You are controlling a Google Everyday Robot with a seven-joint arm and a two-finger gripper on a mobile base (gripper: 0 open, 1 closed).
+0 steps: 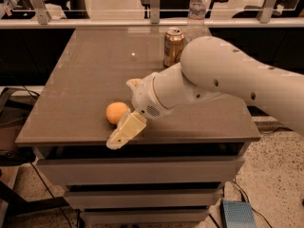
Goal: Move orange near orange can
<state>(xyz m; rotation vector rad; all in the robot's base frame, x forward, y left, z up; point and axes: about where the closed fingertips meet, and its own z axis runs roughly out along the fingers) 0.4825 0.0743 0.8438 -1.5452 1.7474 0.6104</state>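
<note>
Gripper (127,115) low at a brown tabletop's (85,70) near edge —
fingers (124,132) spread wide, holding nothing; orange (116,112) just left, orange can (173,46) and water bottle (197,11) far back, speckled floor (275,175) below.

Cream tool (124,114) at yellow-orange orange (116,111), orange-gold orange can (174,47)

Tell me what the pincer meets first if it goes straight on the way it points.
Probably the orange: the pincer points down toward the picture's lower left, though depth is unclear and it may slip past. The orange lies in that line, not beside it.
</note>
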